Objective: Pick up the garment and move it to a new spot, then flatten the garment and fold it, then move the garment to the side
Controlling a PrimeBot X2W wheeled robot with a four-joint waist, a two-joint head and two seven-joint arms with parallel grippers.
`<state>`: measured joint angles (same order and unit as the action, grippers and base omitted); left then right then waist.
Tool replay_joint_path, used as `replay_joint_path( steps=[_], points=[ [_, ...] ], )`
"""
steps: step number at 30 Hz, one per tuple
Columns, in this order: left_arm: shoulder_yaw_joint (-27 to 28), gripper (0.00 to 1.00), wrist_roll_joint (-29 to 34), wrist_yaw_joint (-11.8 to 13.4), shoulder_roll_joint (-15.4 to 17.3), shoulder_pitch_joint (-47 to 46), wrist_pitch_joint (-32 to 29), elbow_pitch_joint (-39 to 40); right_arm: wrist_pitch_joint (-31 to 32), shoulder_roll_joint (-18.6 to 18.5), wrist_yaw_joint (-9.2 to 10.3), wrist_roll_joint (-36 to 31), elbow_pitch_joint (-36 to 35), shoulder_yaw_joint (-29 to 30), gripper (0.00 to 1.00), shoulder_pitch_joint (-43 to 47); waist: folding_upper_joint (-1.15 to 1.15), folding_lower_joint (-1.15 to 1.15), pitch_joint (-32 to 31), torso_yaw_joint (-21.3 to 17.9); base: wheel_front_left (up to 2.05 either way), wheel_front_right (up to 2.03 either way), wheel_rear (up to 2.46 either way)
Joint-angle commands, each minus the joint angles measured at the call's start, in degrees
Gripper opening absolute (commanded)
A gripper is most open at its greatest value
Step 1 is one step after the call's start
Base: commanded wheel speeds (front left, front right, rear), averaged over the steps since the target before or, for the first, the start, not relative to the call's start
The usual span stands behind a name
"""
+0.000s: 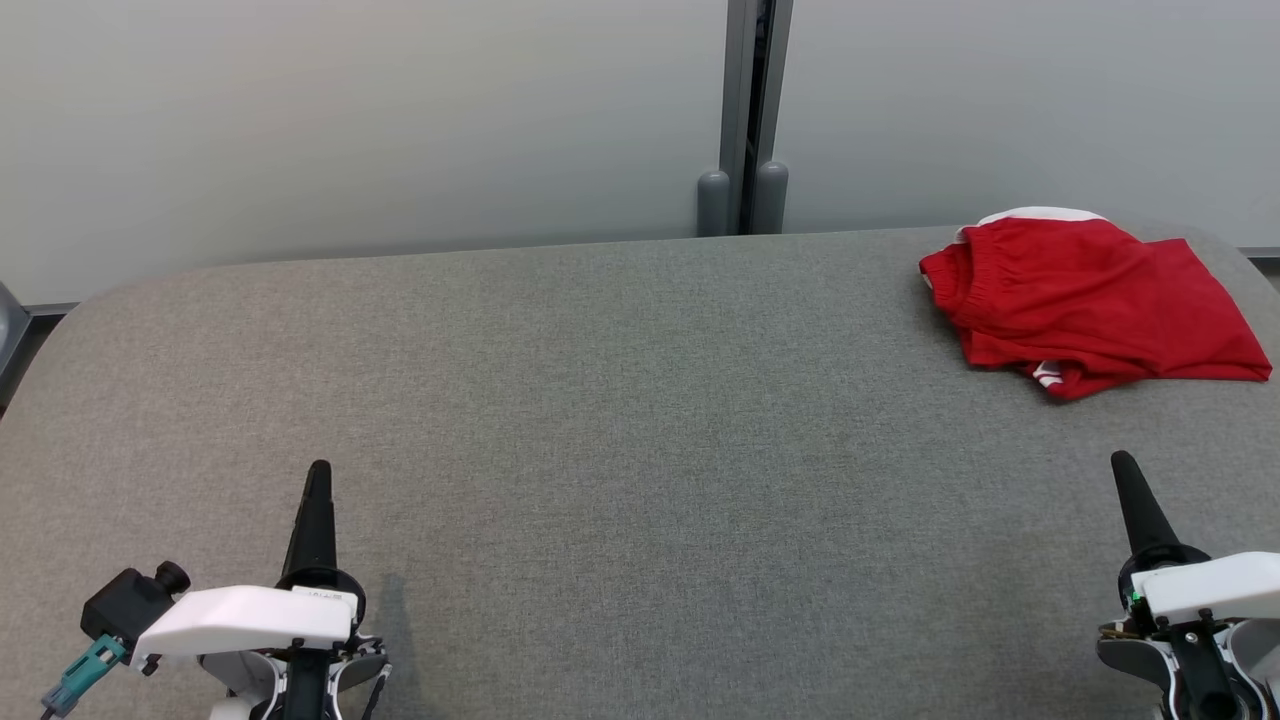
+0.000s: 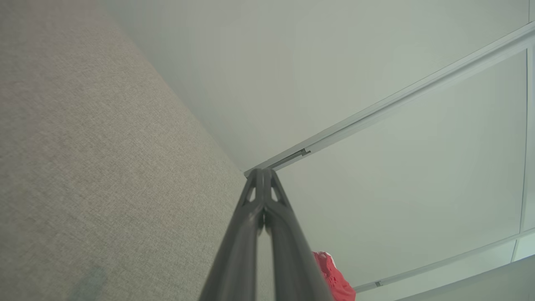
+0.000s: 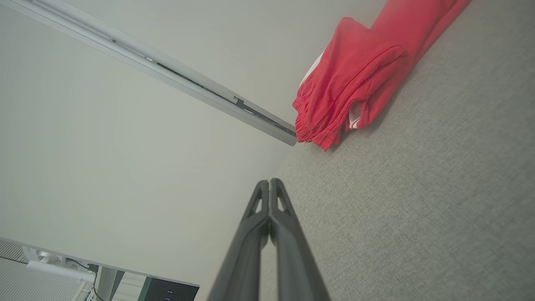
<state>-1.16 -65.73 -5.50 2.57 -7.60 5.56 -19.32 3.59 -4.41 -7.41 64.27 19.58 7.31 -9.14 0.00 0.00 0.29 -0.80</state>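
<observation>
Garment [image 1: 1090,300] rests on the biggest thing in view, the grey cloth-covered table [image 1: 600,400], which fills the lower two thirds of the head view. Behind the table, pale wall panels [image 1: 350,120] cross the top of the frame, split by a dark upright seam [image 1: 750,120] right of centre. The red garment lies at the upper right of the head view, near the table's far rounded corner, as a compact folded bundle with white trim showing at its back and front edges. It is well apart from both grippers. The left gripper [image 1: 318,475] sits at the lower left and the right gripper [image 1: 1122,462] at the lower right. Each has its two dark fingers pressed together on nothing, tips pointing up the frame.
</observation>
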Motion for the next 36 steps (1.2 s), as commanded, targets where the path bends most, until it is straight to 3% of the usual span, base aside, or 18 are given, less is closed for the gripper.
replay_joint_path(
  steps=[1, 36],
  points=[
    [0.22, 0.00, -1.49, -0.43, 0.26, -1.45, -0.13, 0.20, 0.65, -0.39, -0.12, 1.34, -0.14, 0.77, 0.00, -1.51, 0.00, 0.00, 0.00, 0.02, 0.00, 0.00, 0.00],
    [0.41, 0.00, -18.48, -1.56, 0.38, -4.77, -3.32, -1.04, 6.78, 0.67, -0.13, 17.10, 1.81, 5.28, 0.00, -4.19, 0.00, 0.00, 0.18, 0.48, 0.00, 0.00, 0.00]
  ],
)
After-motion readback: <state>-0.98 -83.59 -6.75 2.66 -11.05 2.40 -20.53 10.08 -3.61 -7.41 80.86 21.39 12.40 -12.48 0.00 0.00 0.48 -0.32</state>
